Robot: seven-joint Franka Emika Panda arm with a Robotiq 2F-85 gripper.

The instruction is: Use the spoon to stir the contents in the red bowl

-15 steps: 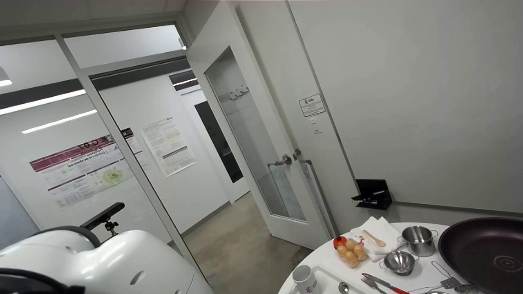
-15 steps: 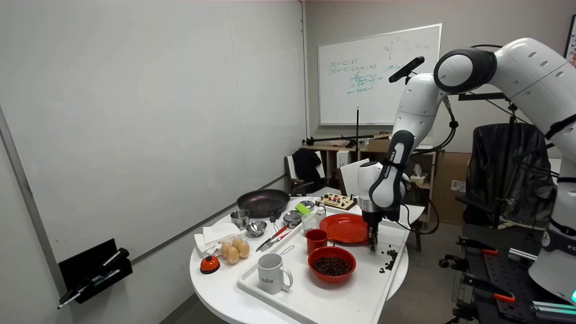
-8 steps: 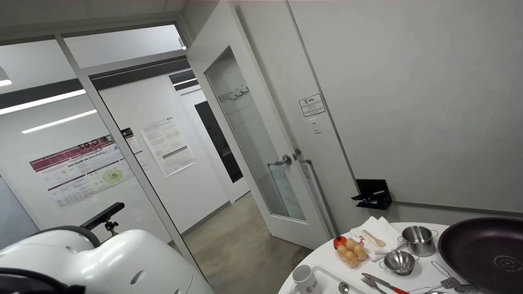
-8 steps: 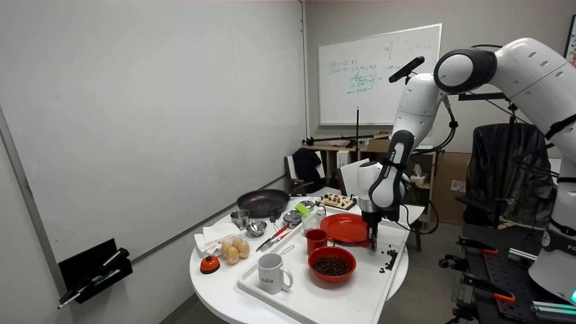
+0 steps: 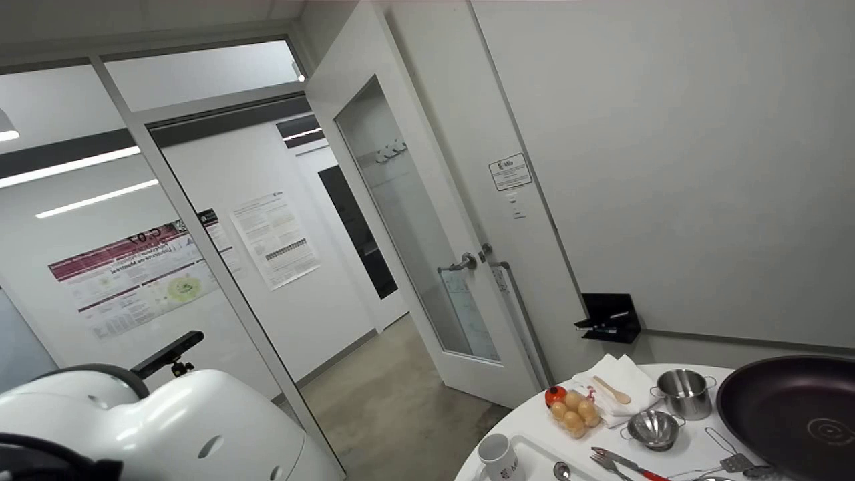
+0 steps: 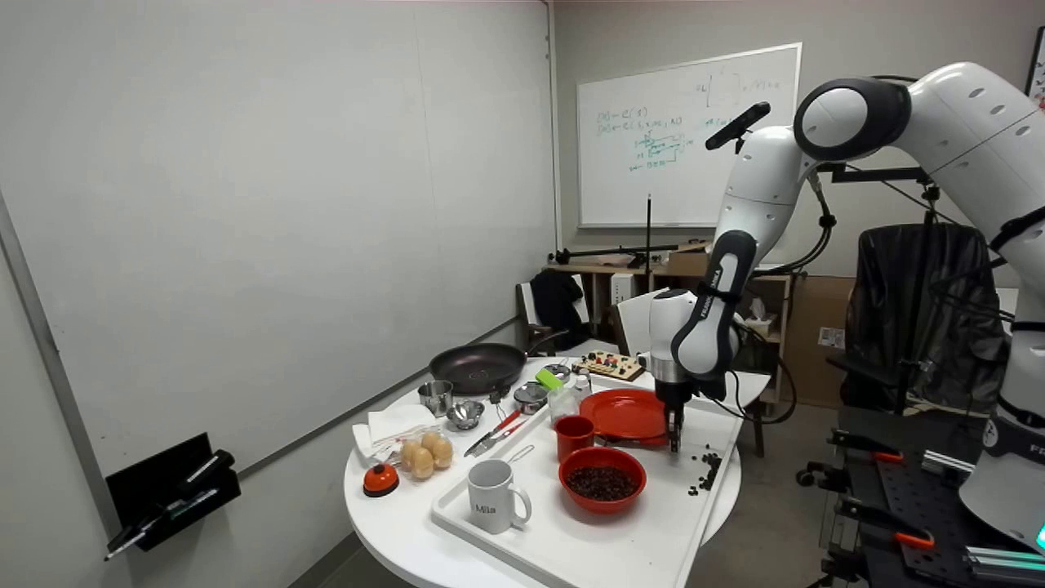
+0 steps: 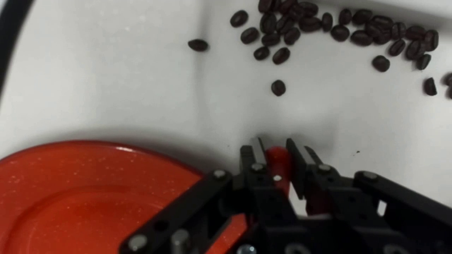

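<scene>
The black two-fingered gripper point(image 7: 276, 151) clenches a slim red-handled utensil point(image 7: 279, 163), its far end hidden. In an exterior view the round red bowl point(image 6: 602, 507) of dark contents point(image 6: 602, 483) stands at eight o'clock from the gripper, on the white rectangular tray point(image 6: 567, 541); the round red plate point(image 6: 624, 410) lies at ten o'clock.

even light glints on the red plate point(image 7: 84, 197), shadows fall soft, and the gripper point(image 7: 277, 151) seems blurred.
</scene>
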